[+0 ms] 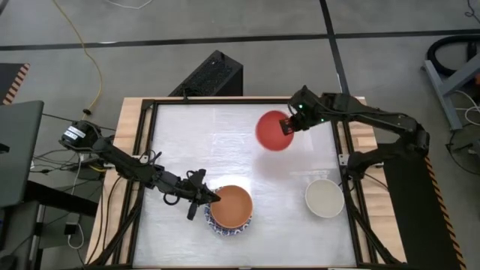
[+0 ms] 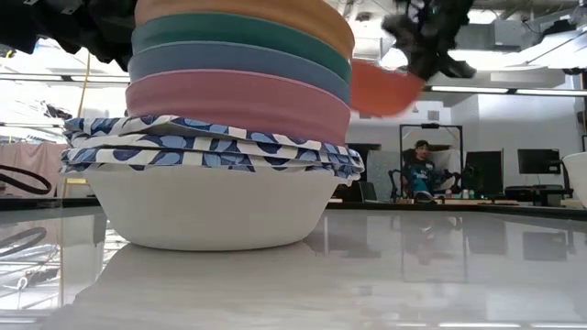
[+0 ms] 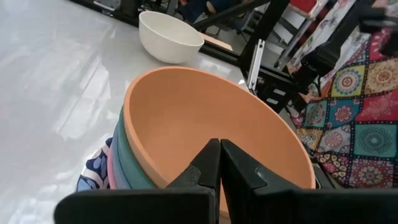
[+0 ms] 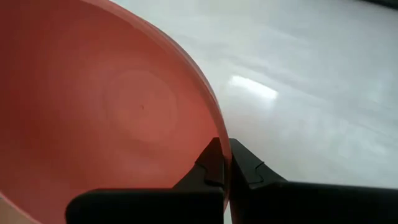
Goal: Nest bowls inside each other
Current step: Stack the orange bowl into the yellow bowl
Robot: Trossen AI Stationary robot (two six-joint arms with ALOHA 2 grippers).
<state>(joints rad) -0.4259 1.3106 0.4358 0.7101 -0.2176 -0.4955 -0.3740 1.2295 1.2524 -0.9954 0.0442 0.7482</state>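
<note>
A stack of nested bowls (image 1: 230, 210) is seen standing upright, mouths up, on the white tabletop (image 1: 187, 142). In the low view the stack is made up, from the base, of white bowls with blue-patterned rims (image 2: 211, 151), then a pink bowl (image 2: 237, 103), a greyish blue bowl (image 2: 234, 62), a teal bowl (image 2: 234, 30) and, on top, the orange bowl (image 3: 205, 124). Being round, the bowls have no long axis. The left end effector (image 1: 211, 197) is placed at the left rim of the stack, its fingers (image 3: 208, 163) pressed together on the orange bowl's rim. To the upper right of the stack, a red bowl (image 1: 273, 130) is held in the air above the tabletop by the right end effector (image 1: 287, 126), which is closed on its rim; the bowl is tilted, its opening turned partly to the side. To the right of the stack, well apart, a cream bowl (image 1: 325, 198) is set upright on the tabletop. No writing or label can be read on any bowl.
</note>
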